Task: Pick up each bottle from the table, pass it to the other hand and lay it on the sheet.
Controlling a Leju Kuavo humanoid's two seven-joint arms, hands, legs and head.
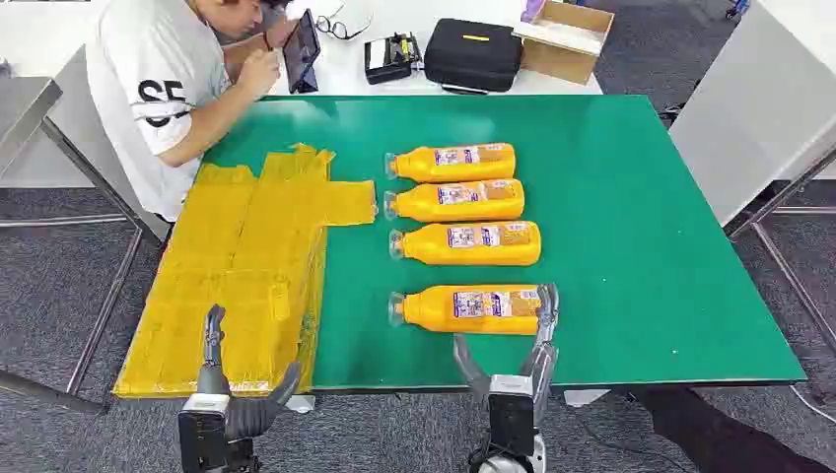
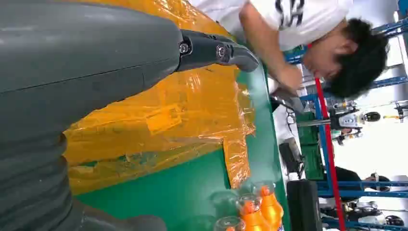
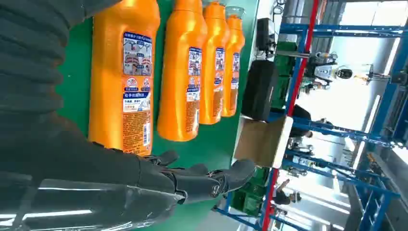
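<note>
The right hand (image 1: 505, 355) is being held at the near edge of the green table (image 1: 631, 246), at about six o'clock in the head view, with its fingers (image 1: 545, 315) spread apart and nothing gripped; the longer fingers are being raised beside the base end of the nearest bottle (image 1: 468, 309), while the thumb is angled out toward eleven o'clock below that bottle. Whether the fingertips are touching the bottle cannot be told. In the right wrist view the same hand (image 3: 192, 180) is being shown open beside the bottle's base. The left hand (image 1: 232, 379) is being held at about seven o'clock, over the near edge of the yellow sheet (image 1: 237, 276), its fingers apart and empty, one finger pointing up toward twelve o'clock. Four orange bottles are being shown lying on their sides in a column on the bare table, just to the three o'clock side of the sheet, caps pointing toward nine o'clock; none is lying on the sheet. One sheet is being counted. At eleven o'clock one person (image 1: 168, 89) in a white shirt is being seen leaning at the table's far corner over a tablet (image 1: 302, 51). Beyond the far edge, at twelve to one o'clock, one black case (image 1: 473, 54) and one cardboard box (image 1: 564, 39) are resting.
</note>
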